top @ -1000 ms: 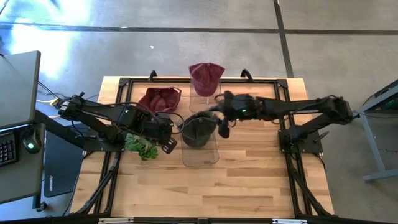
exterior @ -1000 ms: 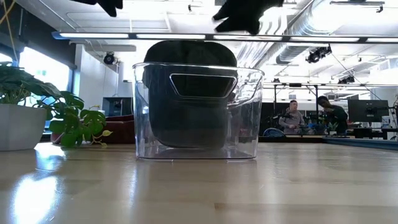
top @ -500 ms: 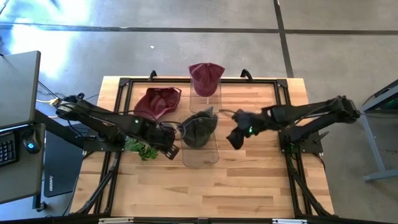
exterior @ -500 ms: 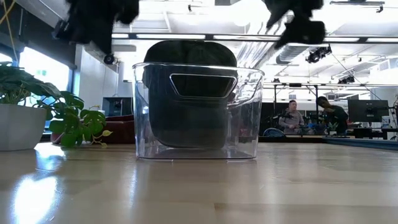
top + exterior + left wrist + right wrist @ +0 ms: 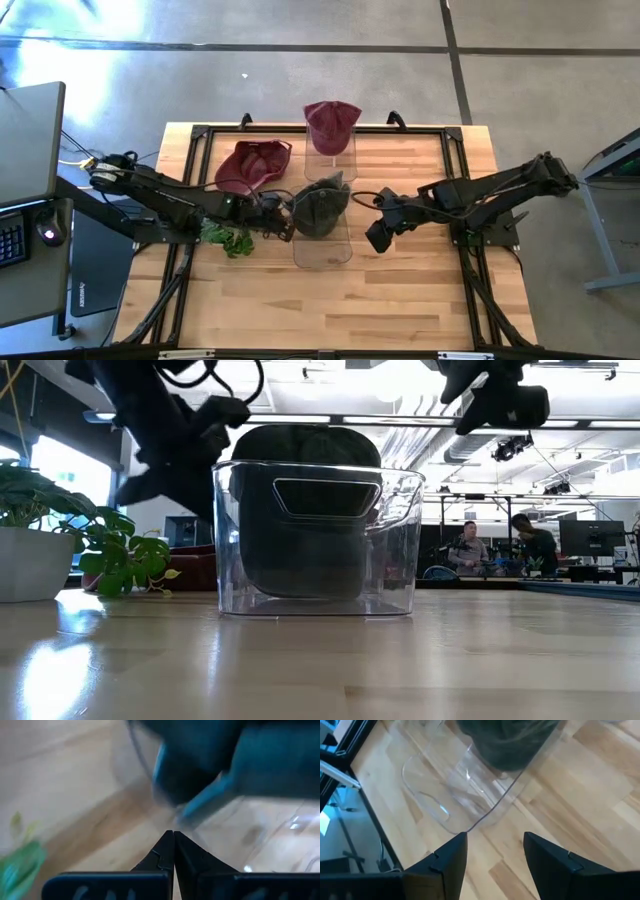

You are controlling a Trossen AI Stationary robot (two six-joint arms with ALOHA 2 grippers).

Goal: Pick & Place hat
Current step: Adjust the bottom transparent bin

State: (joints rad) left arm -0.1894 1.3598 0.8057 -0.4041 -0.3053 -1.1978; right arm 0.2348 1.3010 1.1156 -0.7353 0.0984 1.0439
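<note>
Since the earlier frames, the right gripper (image 5: 381, 232) has withdrawn from above the clear bin (image 5: 322, 252) and now hangs just off the bin's right side, its fingers (image 5: 451, 857) spread apart and empty. Over the same interval the left gripper (image 5: 284, 227) has closed; its 2 fingertips (image 5: 173, 851) meet, holding nothing, at the bin's left wall. Dark hat (image 5: 320, 207) sits inside the bin, filling its far end. 2 maroon hats (image 5: 254, 162) lie beyond the bin, 1 on a clear stand (image 5: 332, 150). Potted plant (image 5: 228, 238) stands left of the bin.
</note>
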